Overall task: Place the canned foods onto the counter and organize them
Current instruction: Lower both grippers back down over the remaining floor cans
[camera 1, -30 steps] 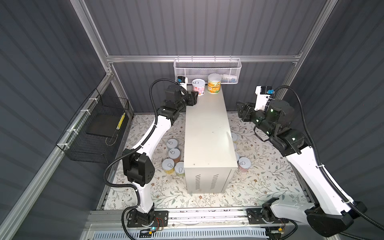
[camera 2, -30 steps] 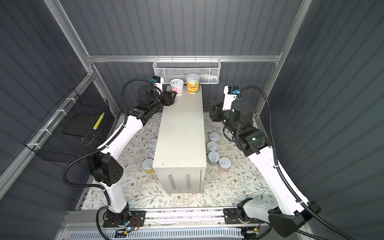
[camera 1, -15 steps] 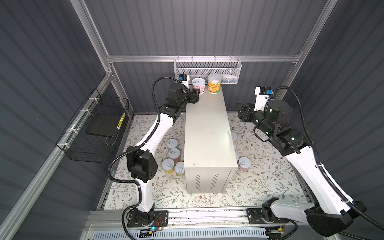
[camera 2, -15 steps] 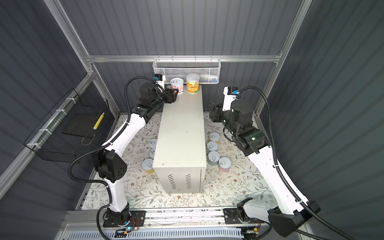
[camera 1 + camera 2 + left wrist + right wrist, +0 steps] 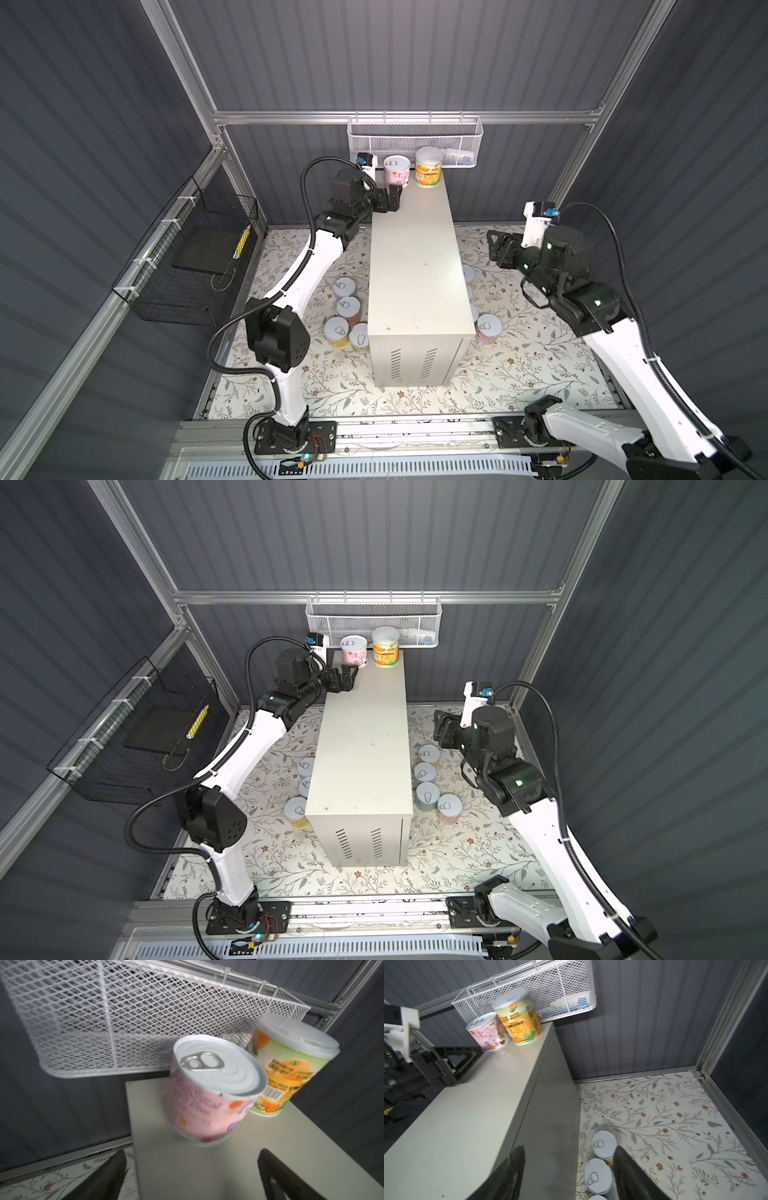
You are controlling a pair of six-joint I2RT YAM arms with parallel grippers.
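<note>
- The pink can (image 5: 397, 171) and taller orange can (image 5: 429, 169) stand together on the tabletop (image 5: 415, 266), far end.
- left end effector (image 5: 388, 198): spread wide, empty, near the pink can.
- right end effector (image 5: 491, 247): spread, empty.

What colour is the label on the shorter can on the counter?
Pink; the can shows best in the right wrist view.
</note>
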